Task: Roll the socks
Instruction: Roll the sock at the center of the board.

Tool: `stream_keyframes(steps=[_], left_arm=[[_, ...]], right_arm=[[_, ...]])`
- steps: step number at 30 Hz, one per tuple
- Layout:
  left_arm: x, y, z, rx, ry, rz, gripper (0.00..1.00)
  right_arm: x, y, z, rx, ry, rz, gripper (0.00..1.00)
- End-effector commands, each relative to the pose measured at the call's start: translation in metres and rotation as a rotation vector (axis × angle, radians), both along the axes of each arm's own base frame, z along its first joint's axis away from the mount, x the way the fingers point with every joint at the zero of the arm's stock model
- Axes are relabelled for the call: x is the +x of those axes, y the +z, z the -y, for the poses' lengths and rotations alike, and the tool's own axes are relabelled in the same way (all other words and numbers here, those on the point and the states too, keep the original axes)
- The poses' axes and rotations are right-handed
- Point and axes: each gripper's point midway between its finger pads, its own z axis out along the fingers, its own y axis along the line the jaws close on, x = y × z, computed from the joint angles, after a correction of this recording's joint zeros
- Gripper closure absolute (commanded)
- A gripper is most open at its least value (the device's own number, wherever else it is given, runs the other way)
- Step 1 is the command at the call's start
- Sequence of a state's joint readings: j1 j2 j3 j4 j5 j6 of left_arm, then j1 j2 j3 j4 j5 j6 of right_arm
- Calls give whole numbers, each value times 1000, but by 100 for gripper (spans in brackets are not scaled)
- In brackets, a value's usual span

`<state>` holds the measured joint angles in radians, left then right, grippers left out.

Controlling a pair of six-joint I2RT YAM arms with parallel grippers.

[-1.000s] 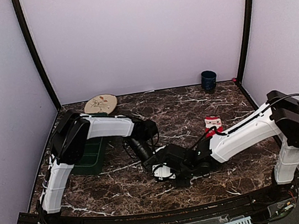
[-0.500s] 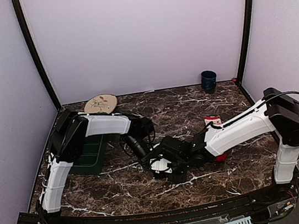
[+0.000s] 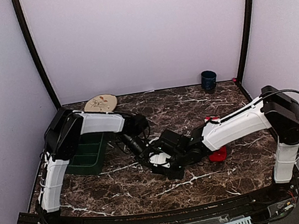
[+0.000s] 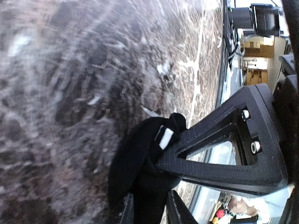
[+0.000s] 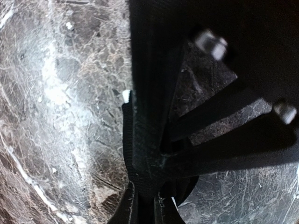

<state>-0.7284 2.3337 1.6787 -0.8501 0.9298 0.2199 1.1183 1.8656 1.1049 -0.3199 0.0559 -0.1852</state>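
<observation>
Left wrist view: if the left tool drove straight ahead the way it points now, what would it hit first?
The black sock: it is bunched directly ahead of the left tool, apparently reaching in between its jaws. Behind it lies the marble table. Depth is unclear here.

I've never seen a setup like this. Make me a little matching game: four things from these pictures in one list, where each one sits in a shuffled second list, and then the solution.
Things:
1. blue cup
2. round plate
3. red sock
4. black sock

Places:
A. back left corner
B. pinched in the right end effector, mid-scene
C. back right corner
D. right of centre, partly under the right arm

Pairs: 1-C, 2-A, 3-D, 4-B
</observation>
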Motion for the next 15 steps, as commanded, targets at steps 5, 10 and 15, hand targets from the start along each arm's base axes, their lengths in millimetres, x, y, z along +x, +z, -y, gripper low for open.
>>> stream_keyframes(steps=[5,10,15], left_arm=[[37,-22,-27,112,81,174,71],[51,-23,-37,149,122,242,70],[67,-16,-43,150,175,293,69]], right_arm=[[-27,-48,42,-171,-57,-202,92],[-29,-48,42,-156,-87,-248,92],[-30,-45,41,-144,-121,-284,92]])
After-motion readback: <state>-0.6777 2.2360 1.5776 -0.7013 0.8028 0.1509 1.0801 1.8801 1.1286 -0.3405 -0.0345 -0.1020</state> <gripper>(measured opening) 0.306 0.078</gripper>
